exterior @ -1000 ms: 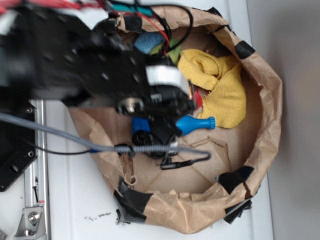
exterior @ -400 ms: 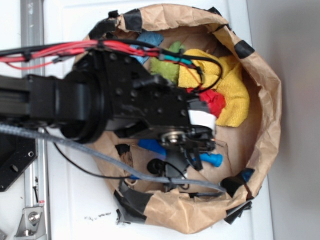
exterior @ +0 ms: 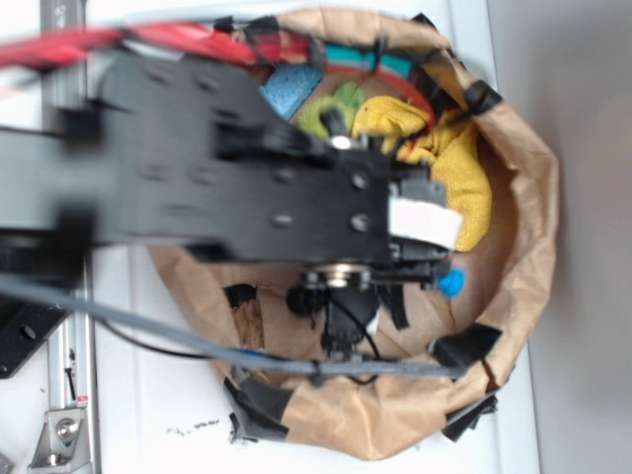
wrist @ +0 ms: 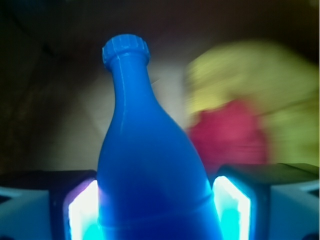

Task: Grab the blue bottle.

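Tool (wrist: 156, 212) clamped on blue bottle (wrist: 150, 165), pads against both sides, inside the paper bag's rim (exterior: 538, 237).

One blue bottle (wrist: 150, 165) stands between the jaws, a pad touching each side of its body; only its cap end (exterior: 449, 283) peeks out in the exterior view. One brown paper bag (exterior: 528, 197) surrounds the jaws. Inside it lie one yellow cloth (exterior: 464, 178), one green item (exterior: 331, 107) and one pale blue sponge (exterior: 289, 89), all beyond the jaws. One red blurred item (wrist: 227, 132) shows behind the bottle.
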You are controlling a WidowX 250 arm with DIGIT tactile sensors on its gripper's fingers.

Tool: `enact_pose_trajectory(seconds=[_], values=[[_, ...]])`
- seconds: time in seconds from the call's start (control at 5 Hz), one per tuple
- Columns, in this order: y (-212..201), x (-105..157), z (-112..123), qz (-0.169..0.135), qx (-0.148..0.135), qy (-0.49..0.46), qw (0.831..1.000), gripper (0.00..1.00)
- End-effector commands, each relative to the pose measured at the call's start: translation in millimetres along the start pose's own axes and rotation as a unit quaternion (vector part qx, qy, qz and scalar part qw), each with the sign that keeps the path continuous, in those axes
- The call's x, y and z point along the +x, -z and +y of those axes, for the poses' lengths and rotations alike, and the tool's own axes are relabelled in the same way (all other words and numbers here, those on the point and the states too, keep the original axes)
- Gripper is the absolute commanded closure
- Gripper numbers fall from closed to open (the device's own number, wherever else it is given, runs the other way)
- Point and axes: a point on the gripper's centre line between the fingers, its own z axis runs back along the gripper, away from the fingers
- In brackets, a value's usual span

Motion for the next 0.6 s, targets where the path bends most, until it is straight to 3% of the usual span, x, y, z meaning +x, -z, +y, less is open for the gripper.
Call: enact_pose_trajectory(seconds=[0.0, 0.4], values=[[-95.5, -1.6, 5.3, -0.012, 0.003, -0.075, 0.997, 1.00], [-89.3, -3.1, 4.1, 0.000, 0.010, -0.097, 0.995, 1.00]])
